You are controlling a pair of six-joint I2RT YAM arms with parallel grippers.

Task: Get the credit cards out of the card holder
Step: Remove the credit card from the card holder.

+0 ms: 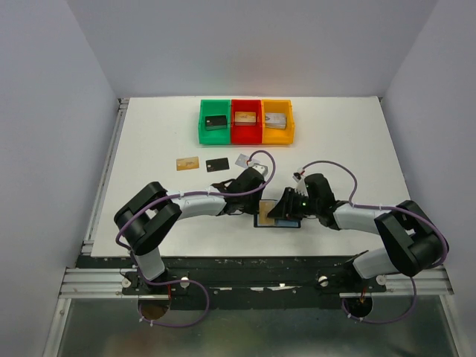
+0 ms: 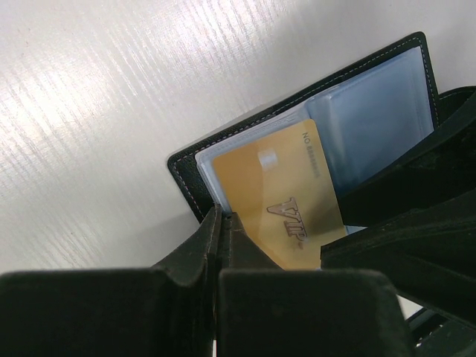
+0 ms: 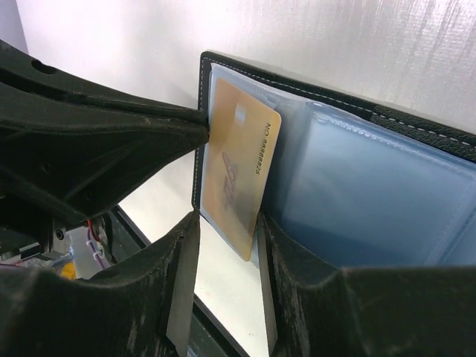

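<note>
Closest to my lens, the right claw (image 3: 229,223) stands about half open around the near end of the gold card (image 3: 238,163). The card does not fill the gap from one pad to the other, so I read it as not gripped. From the claw the card tilts up and away, its raised lettering facing me. Its far end lies over the outermost bluish pocket of the card holder (image 3: 372,193). I cannot tell whether any part of it sits inside that pocket.

The card holder lies open on the white table (image 1: 149,134), directly beneath and just beyond the right claw, glossy pockets upward and black stitched border all round.

The left claw (image 3: 197,128) comes in from the right claw's left side. It is closed tight, its two tips pressed together, and they touch the holder's black edge right beside the gold card.

From above, both claws meet over the holder. Beyond the left claw, away from the bases, three loose cards lie flat in a row. The silver card (image 1: 244,159) is nearest that claw, the black card (image 1: 217,164) lies further to its left, and the tan card (image 1: 187,162) is further left again. None of them touch.

Well beyond both claws, the green bin (image 1: 214,137), red bin (image 1: 246,138) and orange bin (image 1: 277,138) stand side by side, touching. Each holds a blocky item.
</note>
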